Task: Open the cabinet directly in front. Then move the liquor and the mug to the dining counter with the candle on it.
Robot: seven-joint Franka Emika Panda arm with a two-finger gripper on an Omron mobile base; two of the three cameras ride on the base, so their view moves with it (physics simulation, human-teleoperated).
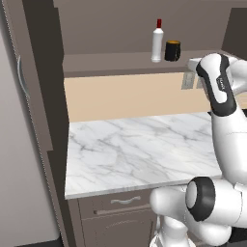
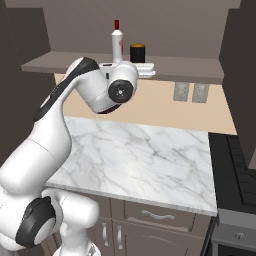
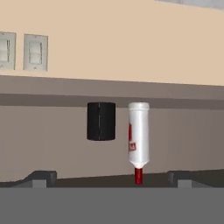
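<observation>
The cabinet point(image 1: 106, 24) stands open, its doors point(image 1: 24, 96) swung out to either side. On its lowest shelf point(image 1: 111, 62) are the liquor point(image 1: 157, 42), a white bottle with a red cap, and beside it the black mug point(image 1: 172, 50). From the right base I see the liquor point(image 2: 117, 44) and the mug point(image 2: 137, 53) just behind my hand. My gripper point(image 2: 143, 70) hovers at the shelf's front edge, short of both. The rolled hand view shows the liquor point(image 3: 138, 133) and the mug point(image 3: 101, 121) upside down, and my gripper point(image 3: 111, 177) open with nothing between its fingers. The dining counter and candle are out of view.
A marble worktop point(image 1: 140, 144) with a beige backsplash lies below the cabinet, over drawer-fronted base cabinets point(image 1: 120, 200). Two wall outlets point(image 2: 192, 92) sit on the backsplash. A dark stove point(image 2: 240, 170) borders the worktop on the right.
</observation>
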